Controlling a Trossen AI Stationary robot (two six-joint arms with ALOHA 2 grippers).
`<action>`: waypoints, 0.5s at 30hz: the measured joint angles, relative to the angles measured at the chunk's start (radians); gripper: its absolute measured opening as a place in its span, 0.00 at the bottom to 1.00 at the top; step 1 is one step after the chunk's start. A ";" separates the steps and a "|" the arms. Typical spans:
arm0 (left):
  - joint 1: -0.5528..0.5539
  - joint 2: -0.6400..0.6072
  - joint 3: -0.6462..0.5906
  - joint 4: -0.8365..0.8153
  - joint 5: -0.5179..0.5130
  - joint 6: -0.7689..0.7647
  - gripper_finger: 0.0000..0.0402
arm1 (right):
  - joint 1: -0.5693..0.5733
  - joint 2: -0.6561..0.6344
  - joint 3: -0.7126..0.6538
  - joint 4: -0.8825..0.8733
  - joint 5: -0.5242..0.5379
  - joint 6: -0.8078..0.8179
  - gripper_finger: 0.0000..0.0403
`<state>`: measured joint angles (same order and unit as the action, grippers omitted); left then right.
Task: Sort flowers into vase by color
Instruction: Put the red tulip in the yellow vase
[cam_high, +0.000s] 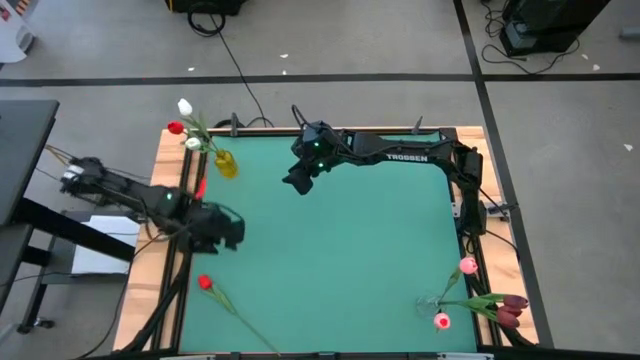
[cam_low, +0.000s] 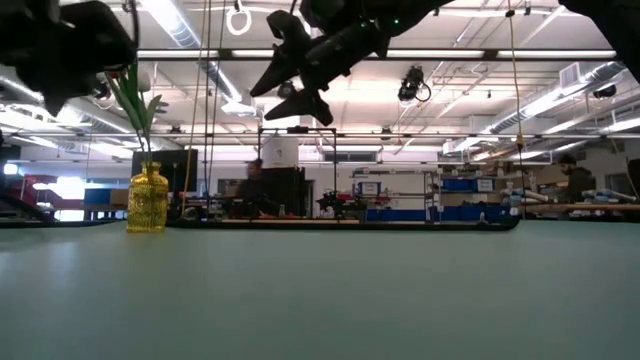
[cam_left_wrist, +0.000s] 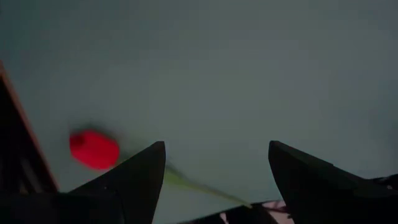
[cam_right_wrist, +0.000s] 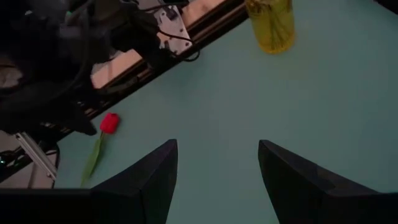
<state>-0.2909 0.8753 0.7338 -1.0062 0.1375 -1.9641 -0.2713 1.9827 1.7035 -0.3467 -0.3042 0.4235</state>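
Observation:
A red tulip (cam_high: 205, 283) lies flat on the green mat near the left edge, its stem (cam_high: 240, 318) running toward the near edge. It also shows in the left wrist view (cam_left_wrist: 93, 149) and the right wrist view (cam_right_wrist: 109, 122). My left gripper (cam_high: 228, 230) hangs open above the mat, just far of that tulip's head, touching nothing (cam_left_wrist: 216, 155). My right gripper (cam_high: 300, 178) is open and raised over the far middle of the mat (cam_low: 300, 80). A yellow vase (cam_high: 226, 165) at the far left holds one red tulip (cam_high: 176, 127) and two white ones (cam_high: 185, 106).
A clear vase (cam_high: 430, 305) stands at the near right corner with pink tulips (cam_high: 468, 265) and dark maroon ones (cam_high: 512, 310) leaning over the table's right edge. A wooden rim (cam_high: 170, 300) borders the mat. The mat's middle (cam_high: 350, 250) is bare.

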 joint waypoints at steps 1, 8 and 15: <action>-0.041 0.008 -0.010 0.019 0.002 -0.052 0.72 | -0.001 0.000 0.000 -0.005 0.000 0.000 0.57; -0.270 0.142 -0.021 0.147 0.090 -0.275 0.70 | -0.018 0.000 0.000 -0.032 -0.003 0.000 0.57; -0.392 0.412 -0.021 0.465 0.167 -0.287 0.61 | -0.035 0.000 0.000 -0.104 0.000 -0.010 0.57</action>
<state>-0.6828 1.2869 0.7132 -0.5415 0.3044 -2.2516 -0.3065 1.9831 1.7035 -0.4504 -0.3038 0.4137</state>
